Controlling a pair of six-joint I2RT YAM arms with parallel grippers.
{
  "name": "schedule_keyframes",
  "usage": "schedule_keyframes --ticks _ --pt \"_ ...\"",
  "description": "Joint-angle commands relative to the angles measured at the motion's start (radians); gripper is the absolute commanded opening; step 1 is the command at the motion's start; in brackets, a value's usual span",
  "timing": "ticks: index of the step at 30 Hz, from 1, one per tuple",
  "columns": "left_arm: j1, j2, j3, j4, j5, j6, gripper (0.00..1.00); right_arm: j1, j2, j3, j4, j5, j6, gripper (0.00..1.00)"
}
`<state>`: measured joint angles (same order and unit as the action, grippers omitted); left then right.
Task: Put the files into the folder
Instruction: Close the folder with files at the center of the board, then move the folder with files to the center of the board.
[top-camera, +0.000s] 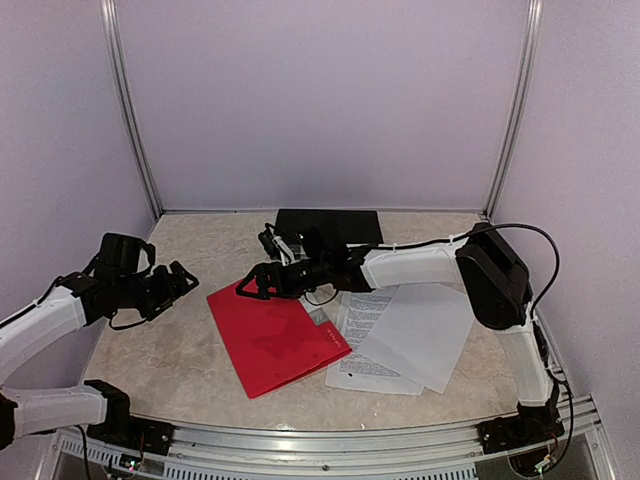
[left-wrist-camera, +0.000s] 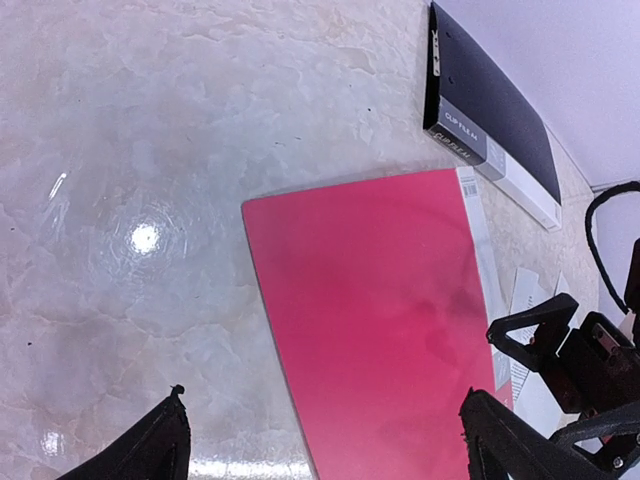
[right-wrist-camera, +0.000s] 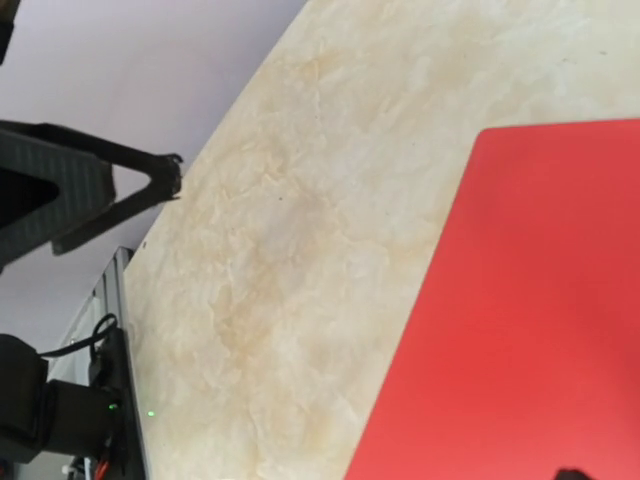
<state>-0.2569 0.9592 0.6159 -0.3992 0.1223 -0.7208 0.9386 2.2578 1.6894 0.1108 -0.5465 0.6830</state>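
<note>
Beside the files (top-camera: 405, 335), red folder (top-camera: 275, 340)

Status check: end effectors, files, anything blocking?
Left end effector open, empty, beside shut red plastic folder. Right end effector open, empty, at its far corner. Loose white paper sheets outside, to its right. Black clip file behind, not blocking.

A red folder (left-wrist-camera: 390, 320) lies on the surface (left-wrist-camera: 150, 130), with white files (left-wrist-camera: 527, 290) peeking past its long edge. A black clip file (left-wrist-camera: 490, 110) lies at the surface's edge by the wall. The 2 left fingers (left-wrist-camera: 150, 450) stand wide apart.
</note>
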Motion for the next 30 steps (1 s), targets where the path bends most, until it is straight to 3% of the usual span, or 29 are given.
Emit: schedule_keyframes --ticks 1,4,8,15,24,30 --pt "0.01 -0.025 0.019 -0.036 -0.031 0.014 0.9 0.021 0.019 -0.004 0.052 -0.026 0.026 0.99" --pt "0.009 -0.026 0.027 -0.005 0.024 0.028 0.91 0.021 -0.031 -0.042 0.046 0.05 -0.01 0.99" --pt "-0.004 0.002 0.021 0.054 0.095 0.028 0.91 -0.005 -0.109 -0.045 -0.111 0.206 -0.134 0.99" --pt "-0.084 0.024 0.021 0.086 0.041 0.047 0.95 -0.089 -0.183 -0.165 -0.292 0.358 -0.26 0.98" --pt "-0.125 0.055 0.032 0.101 0.004 0.049 0.99 -0.126 -0.232 -0.428 -0.21 0.283 -0.231 0.98" --pt "-0.132 0.079 0.036 0.1 -0.006 0.049 0.99 -0.084 -0.225 -0.473 -0.159 0.251 -0.212 0.93"
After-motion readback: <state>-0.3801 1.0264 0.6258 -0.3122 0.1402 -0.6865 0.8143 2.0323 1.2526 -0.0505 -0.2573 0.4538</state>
